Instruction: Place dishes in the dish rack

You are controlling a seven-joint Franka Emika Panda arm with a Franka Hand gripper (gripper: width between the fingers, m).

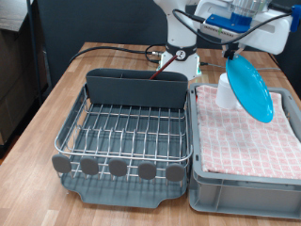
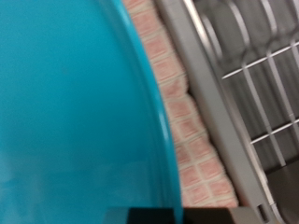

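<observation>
My gripper [image 1: 233, 49] hangs at the exterior view's upper right, shut on the top edge of the round light-blue plate [image 1: 252, 89]. The plate is tilted on edge over the grey crate. In the wrist view the plate [image 2: 75, 103] fills most of the picture; my fingers show at the bottom edge. A white mug [image 1: 228, 90] stands in the crate just behind the plate, partly hidden by it. The silver wire dish rack [image 1: 127, 132] on its dark grey tray sits to the crate's left with only the wooden spoon in it. Its wires also show in the wrist view [image 2: 262, 75]. The wooden spoon stands in the rack's tall compartment.
The grey crate [image 1: 240, 188] is lined with pink checkered cloth [image 1: 245, 141], which also shows in the wrist view [image 2: 187, 131]. The rack's tall grey compartment [image 1: 136, 89] runs along its far side, round grey discs [image 1: 118, 168] along its near side. The robot base [image 1: 179, 52] and cables lie behind.
</observation>
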